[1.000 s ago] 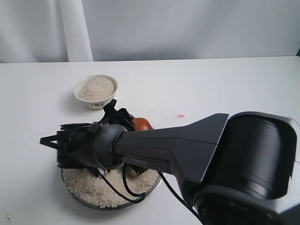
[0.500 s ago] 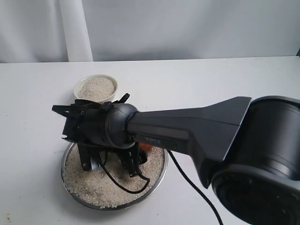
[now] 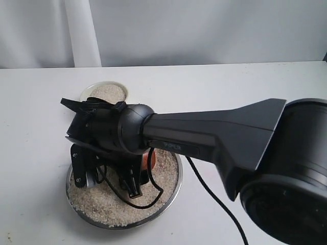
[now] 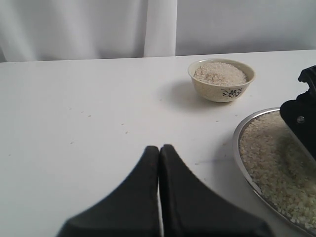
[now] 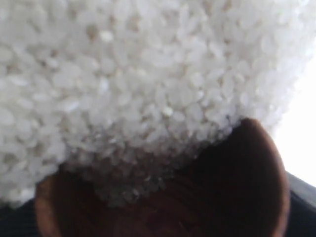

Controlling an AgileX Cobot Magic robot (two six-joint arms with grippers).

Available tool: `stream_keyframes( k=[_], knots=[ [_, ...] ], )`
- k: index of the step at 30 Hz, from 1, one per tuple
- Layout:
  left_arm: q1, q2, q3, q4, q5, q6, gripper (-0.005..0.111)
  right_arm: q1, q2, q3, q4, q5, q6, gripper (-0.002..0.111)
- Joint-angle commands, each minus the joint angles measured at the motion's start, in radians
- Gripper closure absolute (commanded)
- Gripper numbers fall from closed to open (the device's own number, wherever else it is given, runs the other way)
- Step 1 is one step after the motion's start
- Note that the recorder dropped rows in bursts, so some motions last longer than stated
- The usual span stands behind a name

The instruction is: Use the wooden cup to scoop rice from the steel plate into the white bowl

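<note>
The steel plate point(image 3: 175, 186) lies at the table's front, holding a bed of rice point(image 3: 104, 206). My right gripper point(image 3: 144, 164) points down into it, shut on the wooden cup point(image 3: 151, 157), of which only a reddish-brown sliver shows behind the wrist. In the right wrist view the cup's rim point(image 5: 264, 168) is pressed into the rice point(image 5: 148, 74), and grains spill into its dark mouth. The white bowl point(image 4: 222, 81), heaped with rice, stands just beyond the plate point(image 4: 240, 148). My left gripper point(image 4: 159, 149) is shut and empty over bare table, to the plate's left.
My right arm point(image 3: 219, 138) is bulky and spans the exterior view from the lower right, hiding most of the white bowl point(image 3: 104, 88). A black cable point(image 3: 214, 204) trails off the plate toward the front. A small red mark was seen on the table behind the arm.
My right wrist has swung from slanting to pointing more steeply down and shifted toward the plate's front. The wooden cup has moved from the plate's far edge into the rice. The left gripper's earlier state is not shown.
</note>
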Motion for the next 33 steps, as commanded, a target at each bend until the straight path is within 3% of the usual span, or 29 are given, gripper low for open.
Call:
stream_keyframes(
  k=[1, 10, 20, 33],
  knots=[
    [-0.006, -0.003, 0.002, 0.001, -0.014, 0.0, 0.107, 0.013, 0.027, 0.009, 0.135, -0.078, -0.005, 0.108],
    [-0.006, -0.003, 0.002, 0.001, -0.014, -0.003, 0.107, -0.002, -0.001, 0.009, 0.197, -0.108, -0.007, 0.108],
    [-0.006, -0.003, 0.002, 0.001, -0.014, -0.001, 0.107, -0.093, -0.095, 0.009, 0.391, -0.175, -0.007, 0.108],
    [-0.006, -0.003, 0.002, 0.001, -0.014, -0.002, 0.107, -0.195, -0.129, 0.009, 0.491, -0.204, -0.011, 0.108]
  ],
)
